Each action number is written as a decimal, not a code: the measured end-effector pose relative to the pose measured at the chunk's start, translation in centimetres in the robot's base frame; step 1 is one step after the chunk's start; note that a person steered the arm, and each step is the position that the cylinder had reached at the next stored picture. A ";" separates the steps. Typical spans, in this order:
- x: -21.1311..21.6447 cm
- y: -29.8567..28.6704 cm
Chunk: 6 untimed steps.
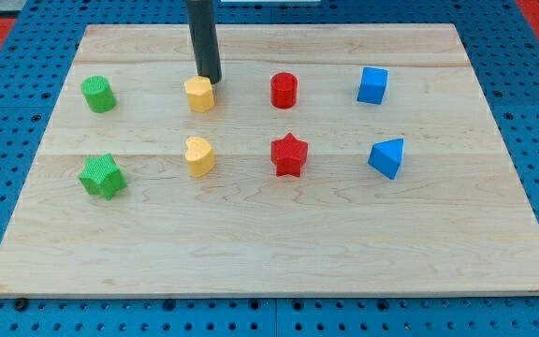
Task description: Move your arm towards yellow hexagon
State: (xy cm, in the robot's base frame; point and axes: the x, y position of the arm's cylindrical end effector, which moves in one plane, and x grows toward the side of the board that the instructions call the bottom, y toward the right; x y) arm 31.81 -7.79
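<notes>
The yellow hexagon (198, 95) sits in the upper row of the wooden board (269, 253), left of centre. My dark rod comes down from the view's top, and my tip (211, 80) is right at the hexagon's upper right edge, touching it or nearly so. Below the hexagon lies a yellow heart (199, 156).
Upper row: green cylinder (98, 95) at the left, red cylinder (284, 90), blue cube (372, 85) at the right. Lower row: green star (101, 176), red star (289, 154), blue wedge-like block (387, 157). A blue pegboard surrounds the board.
</notes>
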 end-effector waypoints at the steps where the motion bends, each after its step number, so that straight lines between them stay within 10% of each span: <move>1: 2.6 0.8; 6: 1.7 -3.0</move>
